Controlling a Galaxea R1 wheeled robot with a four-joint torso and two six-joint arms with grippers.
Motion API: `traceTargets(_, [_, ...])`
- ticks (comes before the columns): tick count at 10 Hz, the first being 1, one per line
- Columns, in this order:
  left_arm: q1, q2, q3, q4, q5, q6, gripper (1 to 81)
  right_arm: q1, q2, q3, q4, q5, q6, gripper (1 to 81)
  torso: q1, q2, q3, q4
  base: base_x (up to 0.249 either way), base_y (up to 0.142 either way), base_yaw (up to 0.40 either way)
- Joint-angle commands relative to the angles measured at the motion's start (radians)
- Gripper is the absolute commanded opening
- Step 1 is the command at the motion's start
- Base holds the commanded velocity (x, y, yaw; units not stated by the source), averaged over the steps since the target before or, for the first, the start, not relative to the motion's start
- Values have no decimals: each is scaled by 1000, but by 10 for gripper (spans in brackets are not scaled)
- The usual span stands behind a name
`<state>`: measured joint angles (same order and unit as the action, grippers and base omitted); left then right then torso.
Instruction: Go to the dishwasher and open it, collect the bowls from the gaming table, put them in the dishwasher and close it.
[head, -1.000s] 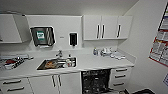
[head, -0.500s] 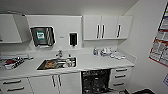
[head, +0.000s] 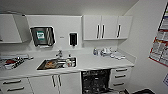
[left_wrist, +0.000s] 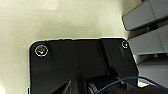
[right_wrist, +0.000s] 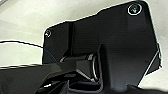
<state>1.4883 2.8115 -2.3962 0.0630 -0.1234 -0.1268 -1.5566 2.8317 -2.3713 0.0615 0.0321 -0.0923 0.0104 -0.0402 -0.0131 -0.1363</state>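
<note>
Looking at the wrist views, can't tell if either arm's fingers are open or closed — not going to guess. The left wrist view has pale floor plus grey blocky parts (left_wrist: 147, 27) off to one side.

From the head camera it's a small white kitchenette. The dishwasher (head: 96, 81) sits under the surface (head: 100, 62), just beside a stack of drawers (head: 121, 77) and right of the cabinet doors below the sink (head: 57, 64) — its dark inside is showing, so it's open. Upper cabinets (head: 107, 27) hang above, and a paper towel dispenser (head: 42, 36) and a black soap dispenser (head: 73, 39) are on the wall. Some small items (head: 108, 53) sit on the surface near the corner.
</note>
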Motion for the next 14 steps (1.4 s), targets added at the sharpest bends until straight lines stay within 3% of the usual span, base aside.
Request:
traceTargets(1, [-56,-18,12,11,45,4,811,48,-2,5,-2,-54,-6,811,0,0,0,0,0,0,0])
traceTargets(14, [-46,-22,14,15,45,7,811,52,-10,-18,15,-47,2,811,0,0,0,0,0,0,157])
